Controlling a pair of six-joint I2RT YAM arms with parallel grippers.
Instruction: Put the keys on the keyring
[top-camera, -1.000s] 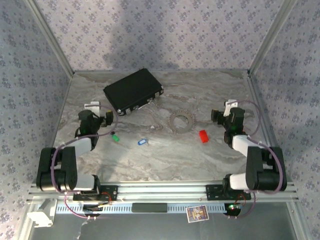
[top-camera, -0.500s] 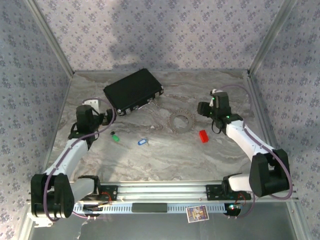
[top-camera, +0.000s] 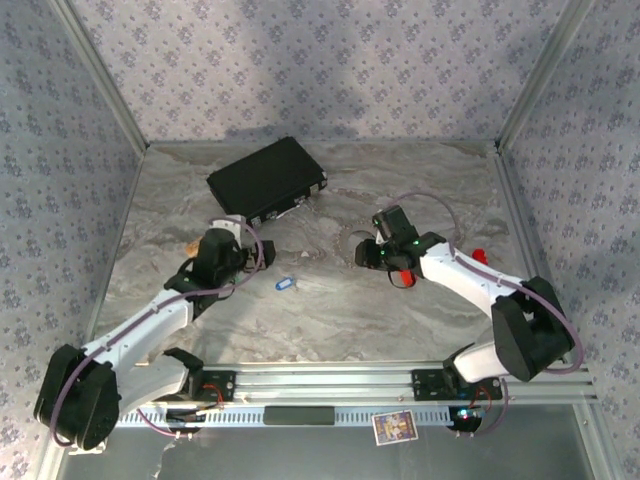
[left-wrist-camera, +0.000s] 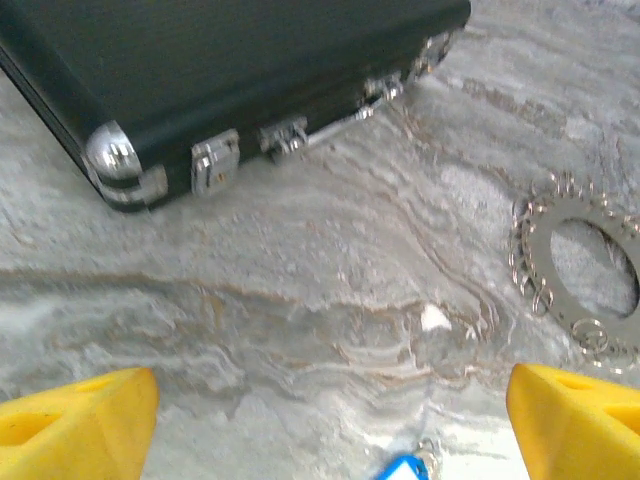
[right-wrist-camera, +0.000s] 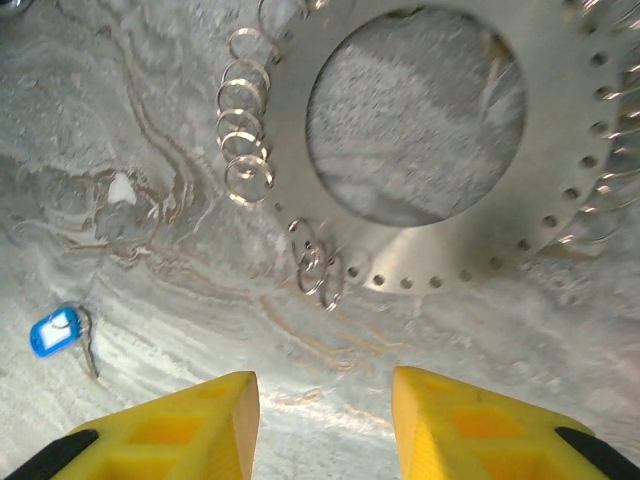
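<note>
1. The keyring (right-wrist-camera: 450, 250) lies flat on the worktop (left-wrist-camera: 300, 300) just ahead of the right end effector (right-wrist-camera: 325, 420). Its fingers stand partly apart with nothing between them.
2. Pinch the near rim squarely and keep clear of the small loops (right-wrist-camera: 245, 130) along its edge.
3. The blue key (left-wrist-camera: 405, 468) lies near the ring, clear of the fingers of the left end effector (left-wrist-camera: 330, 425), which are wide apart and empty. Centre over the key before closing.
4. The ring probably slides, so hold it steady.

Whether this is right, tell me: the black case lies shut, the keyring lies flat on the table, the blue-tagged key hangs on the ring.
Wrong on the key: the right wrist view shows the blue-tagged key lying loose on the table, apart from the keyring. The rest stands.
</note>
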